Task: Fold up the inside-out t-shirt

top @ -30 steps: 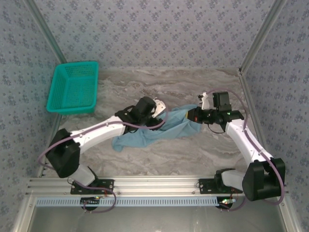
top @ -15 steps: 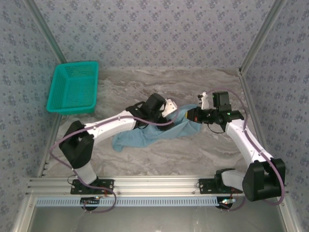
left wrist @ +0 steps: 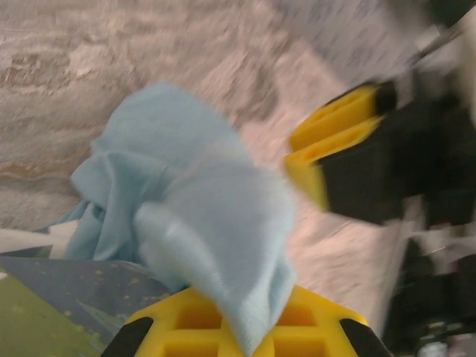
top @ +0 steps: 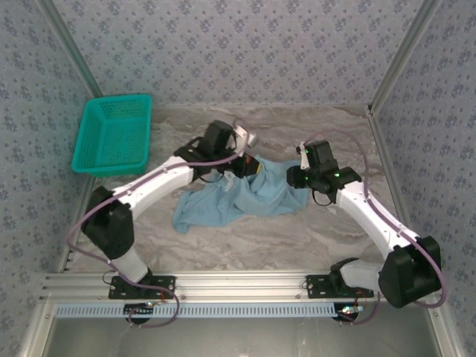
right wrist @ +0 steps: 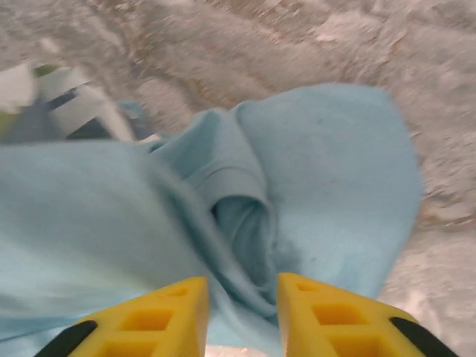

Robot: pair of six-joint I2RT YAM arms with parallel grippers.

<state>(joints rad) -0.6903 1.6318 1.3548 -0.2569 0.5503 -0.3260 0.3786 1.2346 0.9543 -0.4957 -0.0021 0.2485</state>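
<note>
INSPECTION NOTES

1. The t-shirt [top: 242, 199] [left wrist: 193, 216] [right wrist: 320, 163]: light blue, found crumpled on the counter [top: 297, 238], approx. mid-width, btwn the two arms. Cond.: bunched, not yet folded. Bulk ran as an uneven strip from near-left to far-right. Near-left end lay loose on the marble. Far-right part was gathered where both sets of fingers met it.

2. Left arm [top: 160, 180]: reached from its near-left base across to the far side of the t-shirt. The left fingers [top: 256, 166] [left wrist: 186, 321] were closed tight w/ a tuft of the fabric pinched btwn them. In the left wrist view the cloth draped out over the tips. That view was blurred.

3. Right arm [top: 364, 212]: came in from the near-right base, w/ its head at the right end of the t-shirt. The right fingers [right wrist: 163, 316] stood narrowly apart, w/ a ridge of fabric running into the gap. Whether they pressed it could not be told. Beyond the tips the cloth spread in soft folds, w/ a rolled hemmed edge at centre.

4. Spacing: the two sets of fingers were near each other, apart, w/ fabric btwn them.

5. Basket [top: 111, 137]: teal mesh, far-left on the counter, well apart from the t-shirt.
</note>
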